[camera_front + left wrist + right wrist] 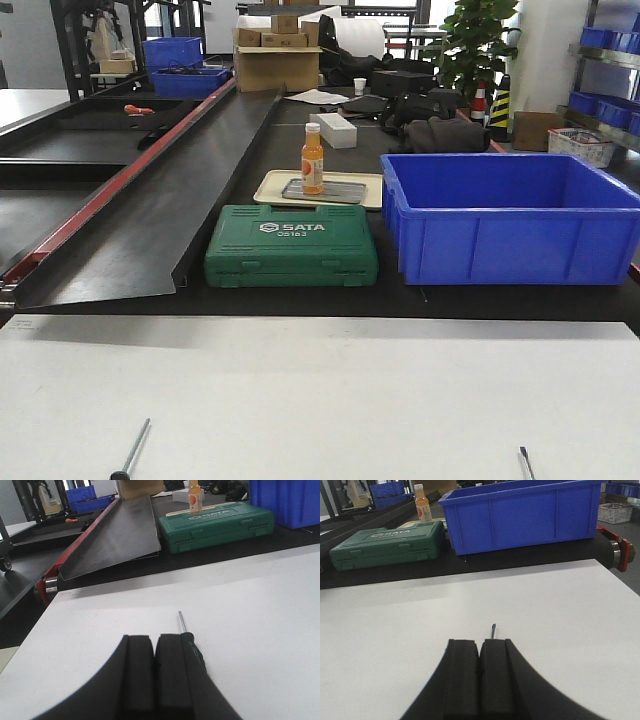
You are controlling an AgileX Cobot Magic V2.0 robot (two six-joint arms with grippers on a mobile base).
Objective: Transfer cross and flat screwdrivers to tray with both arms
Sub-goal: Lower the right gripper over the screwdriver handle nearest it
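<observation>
Two screwdrivers lie on the white table (320, 390). One screwdriver (133, 447) lies at the front left; in the left wrist view its thin shaft (183, 622) and black-and-green handle (196, 652) lie just right of my left gripper (155, 639). That gripper is shut, pads together and holding nothing. The other screwdriver (525, 463) lies at the front right. Only its flat-looking tip (493, 630) shows past my right gripper (480, 642), which is shut with nothing held and hides the rest. The tray is behind the green case. Neither arm shows in the front view.
Beyond the white table, a green SATA case (291, 245) and a big blue bin (510, 215) stand on the black bench. Behind them an orange bottle (313, 158) stands on a small steel tray inside a cream tray (268, 186). A black metal ramp (170, 190) slopes at left.
</observation>
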